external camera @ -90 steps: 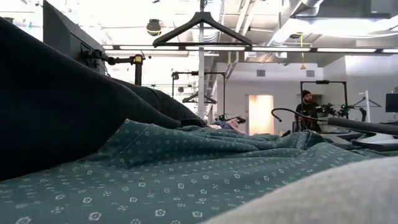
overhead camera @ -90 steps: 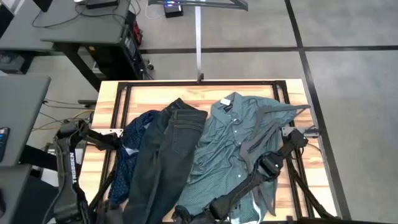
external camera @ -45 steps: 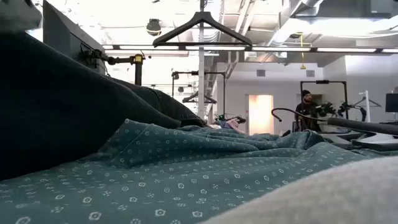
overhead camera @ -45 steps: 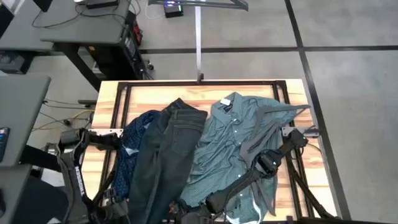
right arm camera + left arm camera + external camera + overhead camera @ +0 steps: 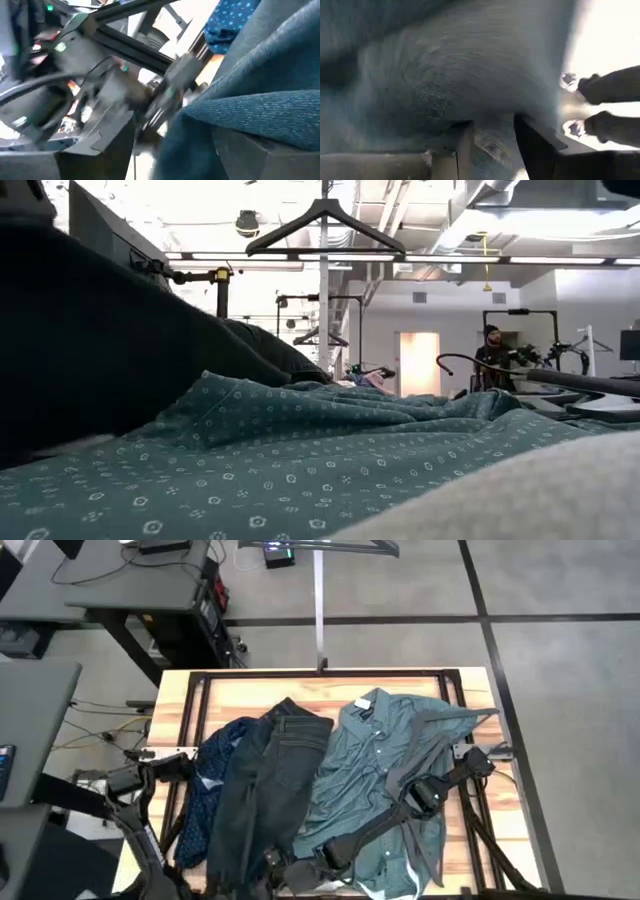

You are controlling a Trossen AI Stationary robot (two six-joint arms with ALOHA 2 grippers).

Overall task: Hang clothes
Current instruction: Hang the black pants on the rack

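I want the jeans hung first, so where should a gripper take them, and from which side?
Probably at the waistband, the far end of the jeans, which lie lengthwise between the navy shirt and the teal shirt. The band is a thick edge lying exposed on top, with bare table beyond it, so coming down from above at that far end looks clearest.
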